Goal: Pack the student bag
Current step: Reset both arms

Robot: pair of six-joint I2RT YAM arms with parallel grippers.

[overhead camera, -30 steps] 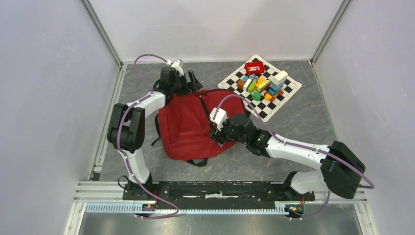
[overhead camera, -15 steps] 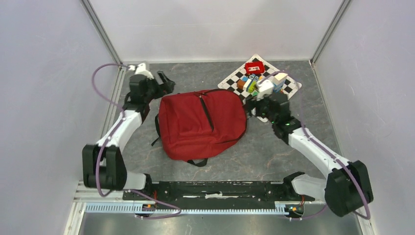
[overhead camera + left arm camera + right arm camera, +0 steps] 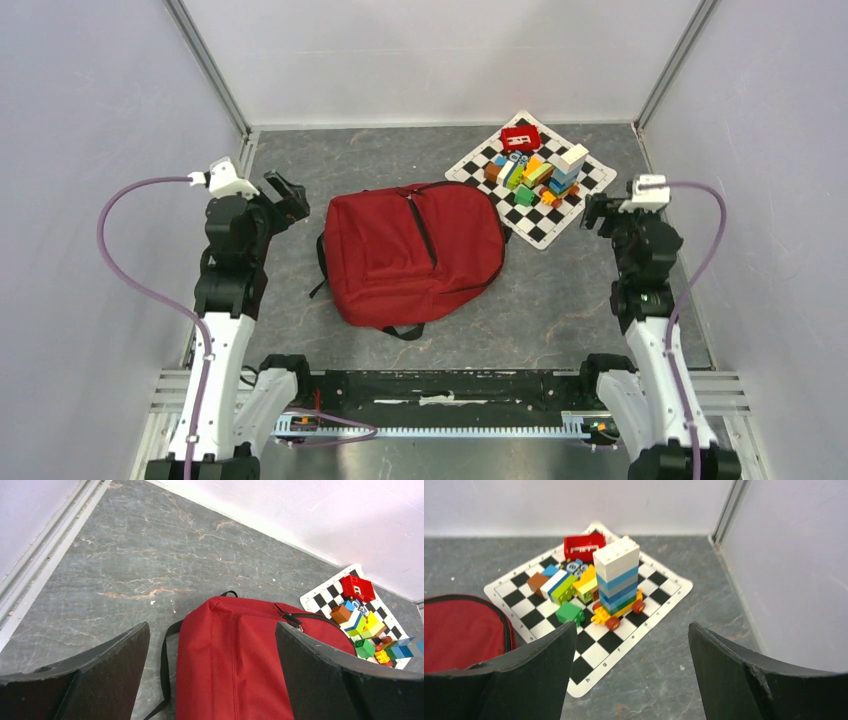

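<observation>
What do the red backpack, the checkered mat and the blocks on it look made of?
Backpack: matte dark-red woven fabric, judging by soft creases and stitched seams. Checkered mat: thin and flat, likely printed paper, vinyl or cloth; cannot tell which. Blocks: smooth, hard-looking plastic, with studs on top.

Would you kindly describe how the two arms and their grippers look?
The left arm and right arm share white links and black joints; a purple cable loops along each. The left gripper and right gripper have broad matte-black wedge fingers.
</observation>
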